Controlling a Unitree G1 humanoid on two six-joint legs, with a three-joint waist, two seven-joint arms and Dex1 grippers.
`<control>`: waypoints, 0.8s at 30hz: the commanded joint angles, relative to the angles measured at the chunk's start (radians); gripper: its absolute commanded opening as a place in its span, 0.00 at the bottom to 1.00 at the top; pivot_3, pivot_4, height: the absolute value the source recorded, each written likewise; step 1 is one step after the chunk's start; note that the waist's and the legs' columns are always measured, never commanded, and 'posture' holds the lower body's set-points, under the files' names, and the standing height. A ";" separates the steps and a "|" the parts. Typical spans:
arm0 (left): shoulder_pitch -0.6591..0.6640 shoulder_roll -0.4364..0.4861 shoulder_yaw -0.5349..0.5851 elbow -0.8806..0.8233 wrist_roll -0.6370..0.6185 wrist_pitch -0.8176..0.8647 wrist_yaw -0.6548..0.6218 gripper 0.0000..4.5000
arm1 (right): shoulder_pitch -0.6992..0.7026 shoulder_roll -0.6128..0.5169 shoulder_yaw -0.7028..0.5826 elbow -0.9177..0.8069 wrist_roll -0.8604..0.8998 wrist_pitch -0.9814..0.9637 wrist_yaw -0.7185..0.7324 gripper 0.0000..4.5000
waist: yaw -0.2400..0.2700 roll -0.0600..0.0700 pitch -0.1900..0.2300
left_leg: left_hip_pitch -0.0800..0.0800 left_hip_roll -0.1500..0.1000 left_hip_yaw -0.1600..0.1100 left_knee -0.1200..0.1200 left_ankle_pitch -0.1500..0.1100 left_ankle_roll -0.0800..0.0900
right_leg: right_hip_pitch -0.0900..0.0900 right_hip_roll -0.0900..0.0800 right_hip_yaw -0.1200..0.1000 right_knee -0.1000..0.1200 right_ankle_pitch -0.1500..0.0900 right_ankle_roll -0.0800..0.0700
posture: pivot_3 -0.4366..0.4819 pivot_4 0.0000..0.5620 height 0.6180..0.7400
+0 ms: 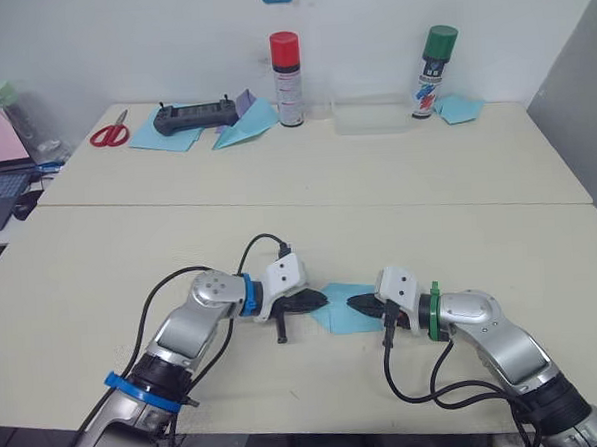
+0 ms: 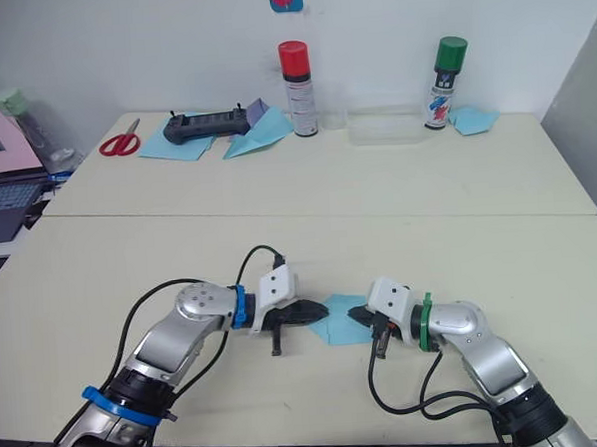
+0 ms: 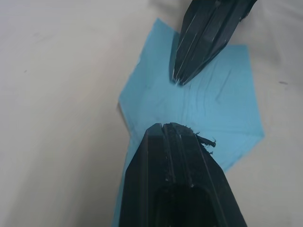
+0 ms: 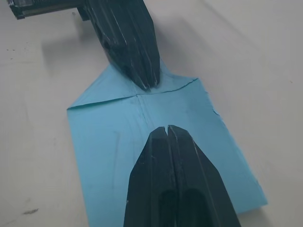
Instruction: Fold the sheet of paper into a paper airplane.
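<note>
Paper, thin and light blue, lies flat on the pale tabletop (image 1: 397,193) in the lower middle of the head views: the sheet of paper (image 1: 345,307) sits between the two pincers, partly folded. In the right wrist view its far end comes to a broad point where two corner flaps meet along a centre crease, and the rest runs back as a plain rectangle with one straight long edge and a slightly uneven one. In the left wrist view faint crease lines fan across its surface, and one side shows a notch where a folded edge turns inward. The left pincer (image 1: 317,301) has its two black fingers pressed together into a single tip, which rests on the pointed end of the sheet. The right pincer (image 1: 357,304) is likewise pressed together, only a hairline seam showing between its fingers, and its tip lies on the sheet's middle, facing the left one with a short stretch of blue between them. Neither tip pinches the paper; both sit on top of it. Along the upper edge of the head views stand a red-capped spray can (image 1: 287,79) and a green-capped spray can (image 1: 433,72), with red scissors (image 1: 110,131) and a black controller (image 1: 195,115) on blue sheets at the upper left.
</note>
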 commanded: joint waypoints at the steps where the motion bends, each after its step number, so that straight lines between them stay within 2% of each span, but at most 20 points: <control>1: 0.060 0.069 0.038 0.060 0.029 0.034 0.014 0.00 | 0.019 -0.020 -0.014 0.022 -0.018 0.034 -0.013 0.00 | -0.003 0.000 -0.001 | 0.000 0.000 0.000 0.000 0.000 0.000 | 0.000 0.000 0.000 0.000 0.000 0.000 | 0.48 0.27 1.00; 6: 0.149 0.148 0.128 0.009 -0.014 0.031 0.006 0.00 | 0.019 -0.018 -0.017 0.021 -0.013 0.039 -0.010 0.00 | -0.018 -0.001 -0.001 | 0.001 0.001 0.000 -0.002 0.000 0.000 | 0.000 0.000 0.000 0.000 0.000 -0.001 | 0.48 0.27 1.00; 11: 0.136 0.111 0.241 -0.076 -0.107 0.022 0.055 0.00 | 0.014 0.006 -0.030 -0.001 0.053 0.029 0.037 0.00 | -0.016 -0.002 0.000 | 0.001 0.002 0.001 -0.004 0.000 0.000 | -0.001 0.000 -0.001 0.000 -0.001 -0.002 | 0.48 0.27 1.00; 15: 0.090 0.143 0.323 -0.171 -0.227 0.065 -0.006 0.22 | -0.017 0.077 -0.156 -0.086 0.260 0.155 0.032 0.00 | -0.015 -0.005 0.004 | -0.003 0.003 0.001 -0.004 0.000 0.000 | -0.005 0.001 -0.001 0.001 0.000 -0.001 | 0.48 0.27 1.00; 18: 0.114 0.200 0.340 -0.269 -0.289 0.113 -0.069 0.43 | -0.038 0.053 -0.226 -0.121 0.369 0.269 0.049 0.20 | -0.015 -0.003 0.005 | -0.011 0.002 0.001 -0.004 0.000 0.000 | -0.012 0.000 -0.001 0.001 0.000 -0.001 | 0.48 0.27 1.00; 20: 0.132 0.225 0.350 -0.327 -0.325 0.145 -0.083 0.59 | -0.047 0.023 -0.253 -0.122 0.411 0.319 0.064 0.37 | -0.014 -0.003 0.005 | -0.014 0.002 0.001 -0.004 0.000 0.000 | -0.015 0.000 -0.002 0.000 0.000 -0.001 | 0.48 0.27 1.00; 24: 0.145 0.253 0.360 -0.398 -0.378 0.198 -0.099 0.88 | -0.075 -0.004 -0.260 -0.057 0.415 0.337 0.073 0.71 | -0.014 -0.003 0.006 | -0.016 0.002 -0.001 -0.005 0.000 0.000 | -0.017 0.001 -0.004 0.000 0.000 -0.001 | 0.48 0.27 1.00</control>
